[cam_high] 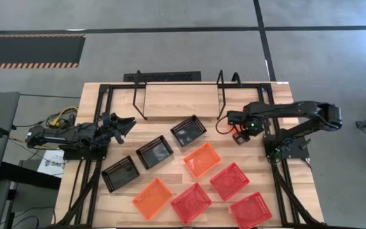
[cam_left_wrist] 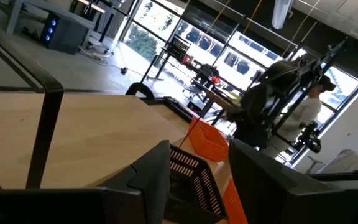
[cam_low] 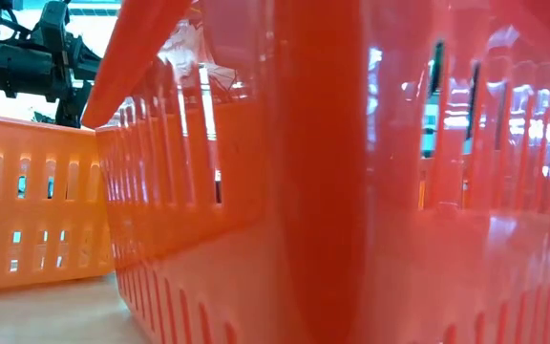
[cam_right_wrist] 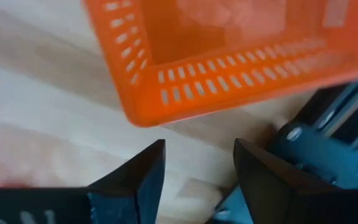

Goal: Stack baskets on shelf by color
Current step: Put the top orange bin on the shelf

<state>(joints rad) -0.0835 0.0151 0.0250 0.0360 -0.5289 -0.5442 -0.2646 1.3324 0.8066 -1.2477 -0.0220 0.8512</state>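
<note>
The shelf (cam_high: pixel 176 102) stands at the table's far edge, a black wire upright (cam_high: pixel 138 95) at each end. Three black baskets (cam_high: pixel 154 152) lie in a slanted row on the tabletop. Nearer are two orange baskets (cam_high: pixel 202 159) and three red ones (cam_high: pixel 229 181); a third orange one is partly hidden under my right arm. My left gripper (cam_high: pixel 126 124) is open at the table's left, its fingers pointing toward the black baskets (cam_left_wrist: pixel 188 177). My right gripper (cam_high: pixel 237 135) is open by the shelf's right end, above bare wood beside an orange basket (cam_right_wrist: pixel 229 56).
Black frame bars (cam_high: pixel 88 184) run along both sides of the table. In the low view a red basket (cam_low: pixel 370 191) fills most of the picture, with an orange basket (cam_low: pixel 27 201) to its left. A person (cam_left_wrist: pixel 309 112) stands in the room beyond the table.
</note>
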